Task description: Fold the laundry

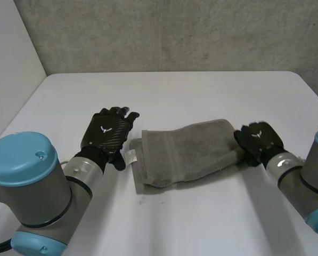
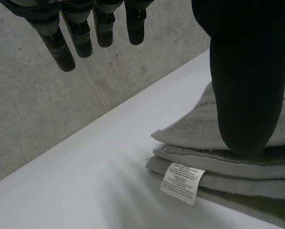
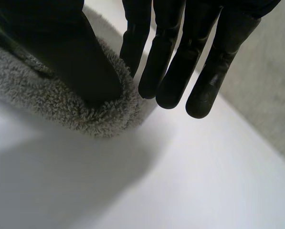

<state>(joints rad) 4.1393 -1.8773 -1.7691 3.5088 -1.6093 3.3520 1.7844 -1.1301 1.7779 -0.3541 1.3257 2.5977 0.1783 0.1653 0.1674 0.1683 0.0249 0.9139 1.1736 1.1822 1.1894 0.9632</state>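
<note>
The grey towel [image 1: 185, 152] lies folded in layers mid-frame on the desk [image 1: 201, 90]; the left hand [image 1: 106, 133] hangs spread beside its left end; the right hand [image 1: 260, 140], fingers straight, grips the right end between thumb and fingers; the folding looks nearly done.

A grey terry towel [image 1: 188, 152] lies folded into a layered oblong just below the frame's centre, slanting up toward the right. A small white label [image 1: 131, 156] sticks out at its left end.
</note>
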